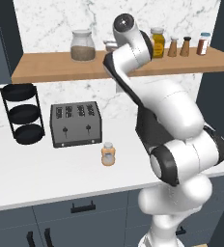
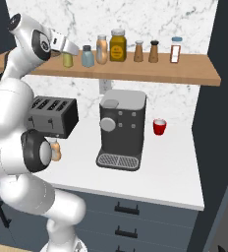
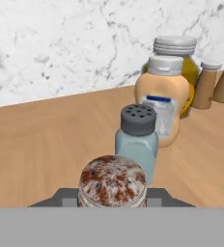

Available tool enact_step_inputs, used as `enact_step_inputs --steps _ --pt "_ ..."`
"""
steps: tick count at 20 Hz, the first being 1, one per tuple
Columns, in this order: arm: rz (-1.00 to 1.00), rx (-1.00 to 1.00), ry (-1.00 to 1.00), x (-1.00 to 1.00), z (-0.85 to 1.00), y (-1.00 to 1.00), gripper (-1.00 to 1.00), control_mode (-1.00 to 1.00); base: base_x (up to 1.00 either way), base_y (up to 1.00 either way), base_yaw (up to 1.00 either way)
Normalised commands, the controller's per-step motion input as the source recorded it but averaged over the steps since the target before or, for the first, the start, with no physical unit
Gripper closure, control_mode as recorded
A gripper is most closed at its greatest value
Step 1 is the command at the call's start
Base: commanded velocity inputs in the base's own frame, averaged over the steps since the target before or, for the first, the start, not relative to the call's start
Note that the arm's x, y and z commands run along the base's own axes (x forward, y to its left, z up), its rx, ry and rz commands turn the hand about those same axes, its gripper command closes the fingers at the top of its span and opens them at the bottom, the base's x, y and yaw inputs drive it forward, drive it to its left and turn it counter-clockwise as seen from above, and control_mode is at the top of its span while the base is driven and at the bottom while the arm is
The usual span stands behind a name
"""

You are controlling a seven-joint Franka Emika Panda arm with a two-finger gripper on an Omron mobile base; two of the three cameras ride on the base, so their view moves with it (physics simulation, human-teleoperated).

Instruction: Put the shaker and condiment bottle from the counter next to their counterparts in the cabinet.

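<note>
Up at the wooden shelf [image 2: 194,71], the hand [image 2: 69,49] is clamped on the small yellow-green brown-and-white-capped shaker [image 2: 68,59]: light, rigid, smooth-sided, best held mid-body.

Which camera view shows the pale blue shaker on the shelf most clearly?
The hand view: the pale blue shaker stands close and central, its grey cap holes visible. The right base view shows it small beside the yellow-green shaker. In the left base view the arm covers that spot.
</note>
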Motion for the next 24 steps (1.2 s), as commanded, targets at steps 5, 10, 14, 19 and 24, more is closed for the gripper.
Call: enact_step_inputs --steps 5,10,14,19,24 --pt "-0.08 0.0 0.05 0.49 0.01 0.0 1.0 -1.0 0.0 0.0 0.0" --pt "-0.03 -0.01 0.0 0.38 -0.04 0.02 -1.0 -1.0 0.0 0.0 0.0" --pt "0.0 0.0 0.0 0.06 0.0 0.0 -1.0 -1.0 0.0 0.0 0.0" --pt "0.0 0.0 0.0 0.0 0.0 0.0 -1.0 -1.0 0.0 0.0 0.0" --pt "0.0 0.0 -0.04 -0.19 0.0 0.0 -1.0 -1.0 0.0 0.0 0.0"
